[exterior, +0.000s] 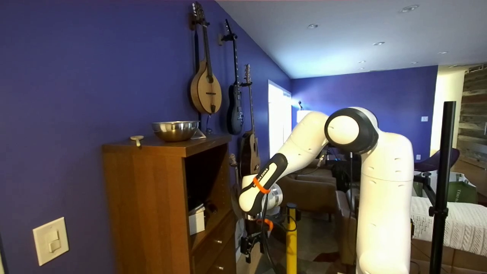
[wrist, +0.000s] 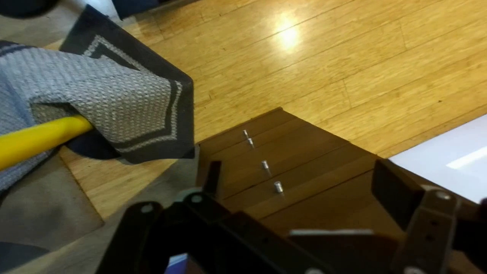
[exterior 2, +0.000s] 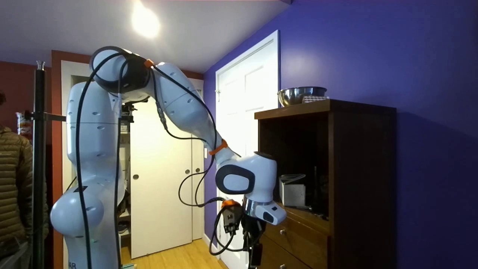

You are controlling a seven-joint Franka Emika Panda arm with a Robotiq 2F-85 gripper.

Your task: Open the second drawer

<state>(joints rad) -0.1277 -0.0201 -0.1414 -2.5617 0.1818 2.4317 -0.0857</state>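
Observation:
The brown wooden cabinet (exterior: 148, 205) has drawers below its open shelf. Its top drawer knob (exterior: 218, 242) and second drawer knob (exterior: 219, 268) show small and silver; in an exterior view the top knob (exterior 2: 282, 232) and second knob (exterior 2: 282, 266) also show. The drawer fronts look closed. In the wrist view several knobs run in a line down the front, the nearest knob (wrist: 279, 187) lying between my finger directions but beyond them. My gripper (wrist: 304, 182) is open and empty, pointing down in front of the drawers, apart from the knobs. It also shows in an exterior view (exterior: 254, 253).
A metal bowl (exterior: 175, 131) stands on the cabinet top. A white box (exterior 2: 292, 194) sits on the open shelf. A yellow post (exterior: 291, 239) stands near the gripper, with a grey cloth (wrist: 125, 102) at its foot. Cables hang loosely around the wrist. Guitars hang on the wall.

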